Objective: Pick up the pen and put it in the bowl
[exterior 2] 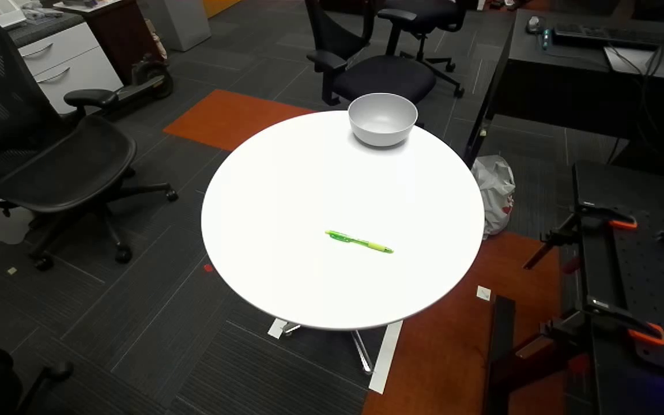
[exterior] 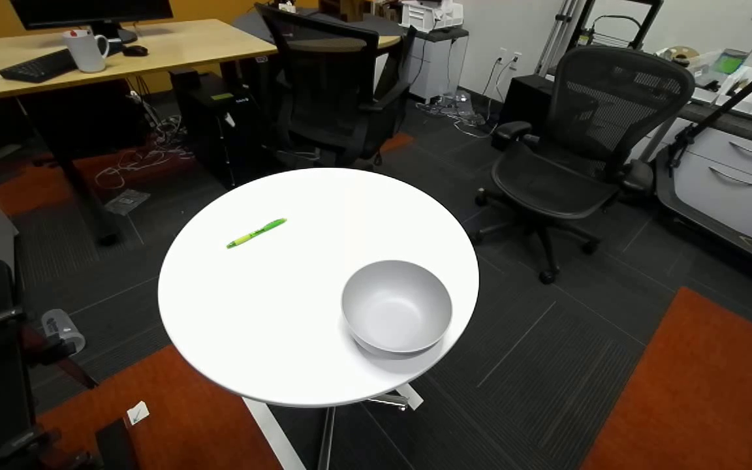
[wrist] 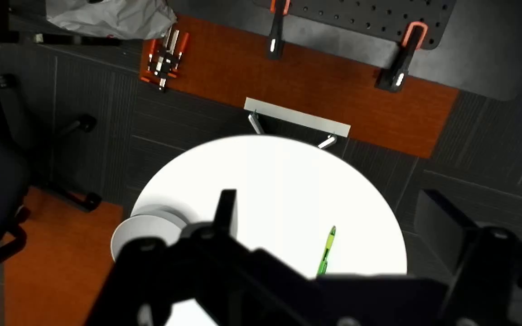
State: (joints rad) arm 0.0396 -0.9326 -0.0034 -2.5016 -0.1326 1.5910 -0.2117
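Observation:
The pen (exterior: 256, 233) is a thin bright green stick lying flat on the round white table (exterior: 265, 320); in an exterior view it also shows (exterior 2: 359, 241). The bowl (exterior: 397, 307) is grey, round and upright near the table's edge, apart from the pen; it also shows in an exterior view (exterior 2: 383, 121). In the wrist view my gripper (wrist: 332, 209) is open and empty, its fingers wide apart, high above the table. The pen (wrist: 329, 244) shows between the fingers, its lower end hidden by the gripper body. The bowl (wrist: 145, 228) is at left, partly hidden by the left finger.
A black bench with orange-tipped clamps (exterior 2: 647, 333) stands beside the table. Black office chairs (exterior: 565, 156) stand around it. A wooden desk (exterior: 173, 42) with a monitor is farther off. A plastic bag (exterior 2: 493, 193) lies on the floor.

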